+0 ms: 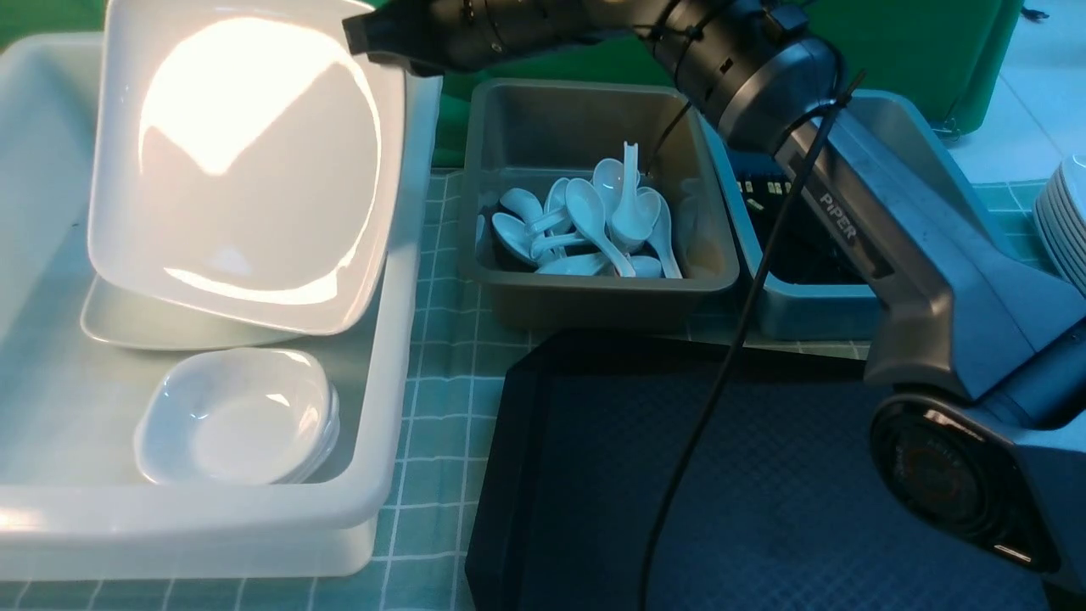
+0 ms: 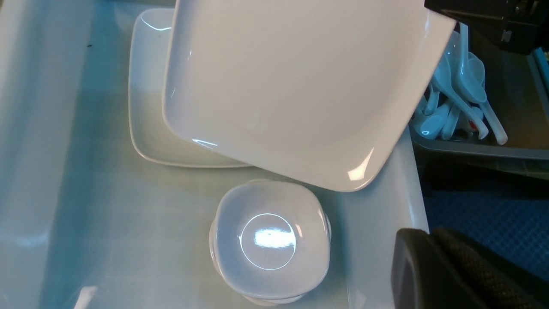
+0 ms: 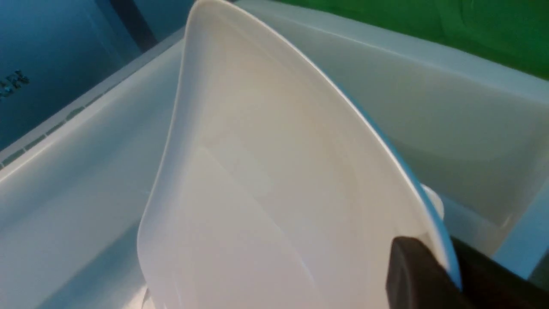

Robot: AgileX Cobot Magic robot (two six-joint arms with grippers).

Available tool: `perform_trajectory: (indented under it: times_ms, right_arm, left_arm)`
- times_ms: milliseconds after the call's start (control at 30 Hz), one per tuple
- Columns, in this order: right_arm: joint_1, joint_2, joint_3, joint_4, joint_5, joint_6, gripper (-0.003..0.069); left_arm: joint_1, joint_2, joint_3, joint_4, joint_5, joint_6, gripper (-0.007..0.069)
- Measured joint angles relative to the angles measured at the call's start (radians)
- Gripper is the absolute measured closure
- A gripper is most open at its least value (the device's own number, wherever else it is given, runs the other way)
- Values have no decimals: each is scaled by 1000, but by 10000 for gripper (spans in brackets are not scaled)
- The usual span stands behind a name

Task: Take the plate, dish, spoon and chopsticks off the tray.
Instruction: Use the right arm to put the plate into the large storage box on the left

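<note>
Glossy white square plate (image 1: 246, 170) hangs tilted; black textured tray (image 1: 806, 509) lies flat nearby.

The big plate (image 1: 246, 170) is glossy white and glazed-looking, throwing back hard glare. The small dishes (image 1: 233, 416) have the same wet shine. The white tub (image 1: 399, 356) around them is milky, half-clear plastic, smooth with a soft sheen. The spoons (image 1: 585, 221) gleam white inside a dull grey plastic tub (image 1: 594, 297). The tray (image 1: 764, 492) is matt black plastic with a fine diamond grain. What looks like green checked cloth (image 1: 441, 339) covers the bench. The left tool (image 2: 433, 262) is matt black, one finger smooth, the other faced with a coarse woven-looking pad (image 2: 480, 266).
</note>
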State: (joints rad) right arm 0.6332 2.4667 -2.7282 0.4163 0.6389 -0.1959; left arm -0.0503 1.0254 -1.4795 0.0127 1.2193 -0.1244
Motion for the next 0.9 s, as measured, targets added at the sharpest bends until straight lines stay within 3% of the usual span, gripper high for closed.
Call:
perform_trajectory:
  times_ms: [200,500,900]
  right_arm:
    - [2,0,0,-12,-40,3,604]
    - [25,-1,0,-107,7,20,604]
    - [45,-75,0,-143,52,36,604]
  left_arm:
    - [0,0,0,-1,0,14,615]
    - [0,0,0,-18,0,31,615]
    - [0,0,0,-13,0,44,615]
